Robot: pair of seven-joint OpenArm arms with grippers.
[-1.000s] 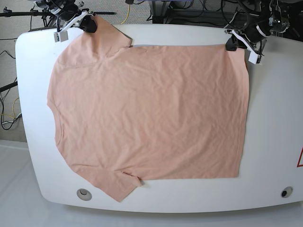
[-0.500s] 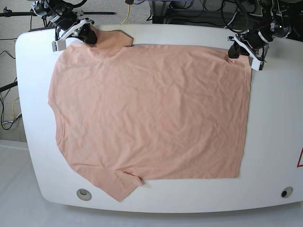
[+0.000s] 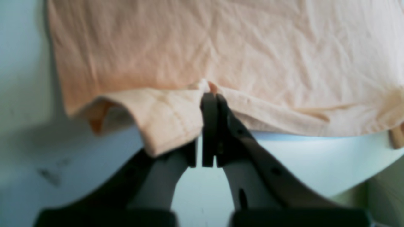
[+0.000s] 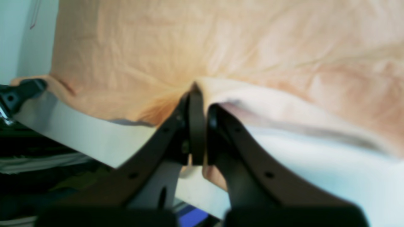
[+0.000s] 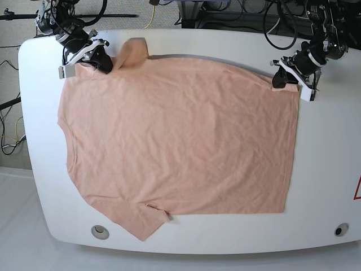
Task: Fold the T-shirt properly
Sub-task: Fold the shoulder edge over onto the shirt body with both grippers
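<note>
The white table [image 5: 321,169] carries the salmon-pink T-shirt [image 5: 180,141], spread flat across most of it. At the shirt's far hem corner the left gripper [image 5: 278,81] is clenched on the fabric edge. At the far sleeve the right gripper [image 5: 103,62] pinches the cloth.

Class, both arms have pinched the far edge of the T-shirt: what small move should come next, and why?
Probably lift both pinched points together and carry them toward the near side edge. The left gripper and the right gripper are shut on the T-shirt along its far edge, while the rest lies flat on the table, so it is ready to fold.
</note>
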